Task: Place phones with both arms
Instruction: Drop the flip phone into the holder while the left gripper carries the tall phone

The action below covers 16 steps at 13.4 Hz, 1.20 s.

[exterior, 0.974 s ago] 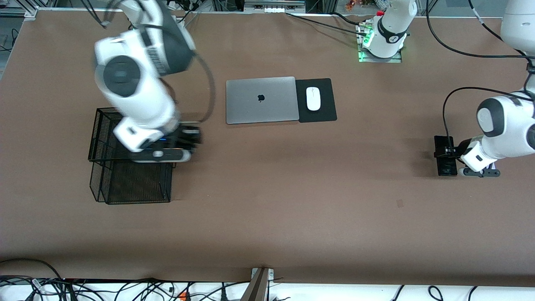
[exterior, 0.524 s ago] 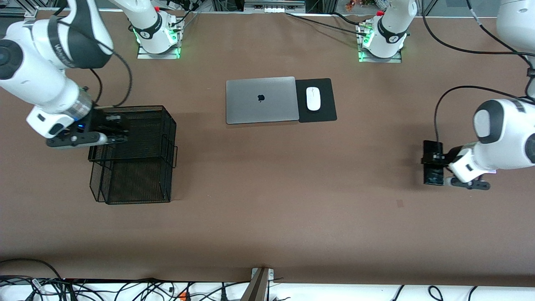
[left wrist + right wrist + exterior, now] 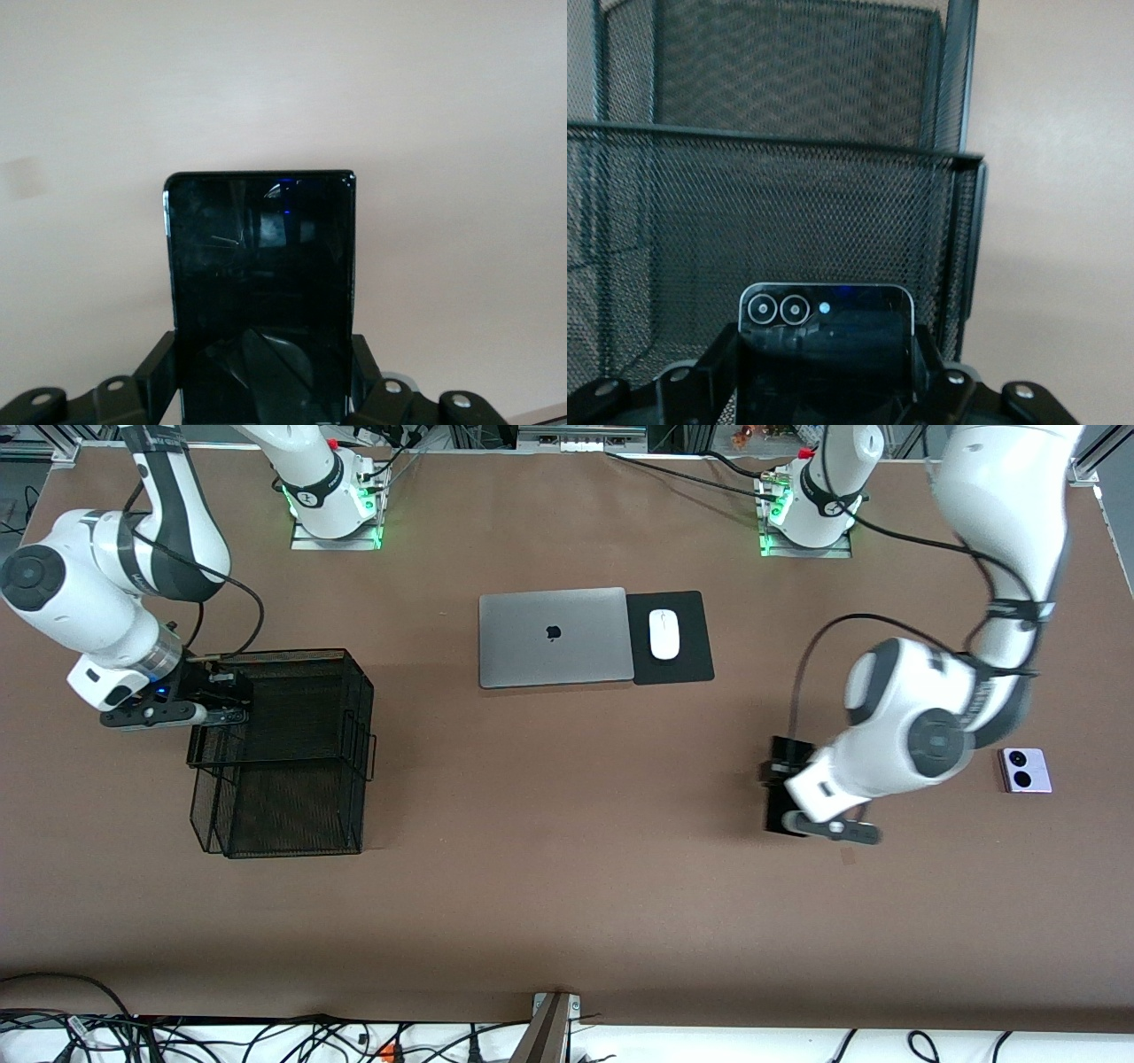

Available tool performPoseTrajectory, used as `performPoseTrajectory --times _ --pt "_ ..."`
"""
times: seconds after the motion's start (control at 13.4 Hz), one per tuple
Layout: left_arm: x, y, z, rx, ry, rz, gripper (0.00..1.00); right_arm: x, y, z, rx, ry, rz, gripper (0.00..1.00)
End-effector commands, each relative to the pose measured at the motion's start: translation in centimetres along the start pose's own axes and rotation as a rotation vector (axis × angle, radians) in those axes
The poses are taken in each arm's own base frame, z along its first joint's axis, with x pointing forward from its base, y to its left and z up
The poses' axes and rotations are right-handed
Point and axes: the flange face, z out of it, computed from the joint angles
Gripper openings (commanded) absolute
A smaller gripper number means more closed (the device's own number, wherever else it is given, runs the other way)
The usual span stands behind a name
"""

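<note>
The left gripper, clamped on a long slim black slab phone, is now travelling over bare brown table toward the centre, having left the right-hand edge and uncovered the squarish lilac-white phone with two round lenses lying at its three o'clock. The right gripper, pinching a squarish black folded phone, has swung back and is hovering at the nine o'clock rim of the black wire-mesh basket. Judging by this, both phones are heading for that basket.
</note>
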Motion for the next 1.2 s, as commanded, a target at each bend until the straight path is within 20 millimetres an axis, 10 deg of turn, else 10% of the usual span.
performPoseTrajectory --times 0.0,0.37,0.52,0.67,1.12 --pt "1.9 7.4 2.5 -0.023 -0.006 -0.042 0.23 0.2 0.3 1.0 0.005 0.014 0.001 0.61" --pt "1.2 18.8 8.7 -0.085 0.1 -0.07 0.23 0.7 1.2 2.8 -0.014 0.031 0.015 0.62" --pt "0.7 21.5 11.0 -0.112 0.139 -0.052 0.23 1.0 1.3 2.7 0.0 0.031 0.044 0.98" --pt "-0.7 24.8 14.1 -0.124 0.156 -0.022 0.24 1.8 1.4 1.4 0.005 0.036 0.043 1.0" --pt "-1.9 26.9 14.7 -0.142 0.14 -0.206 0.29 5.5 1.3 -6.4 0.022 -0.011 0.033 1.0"
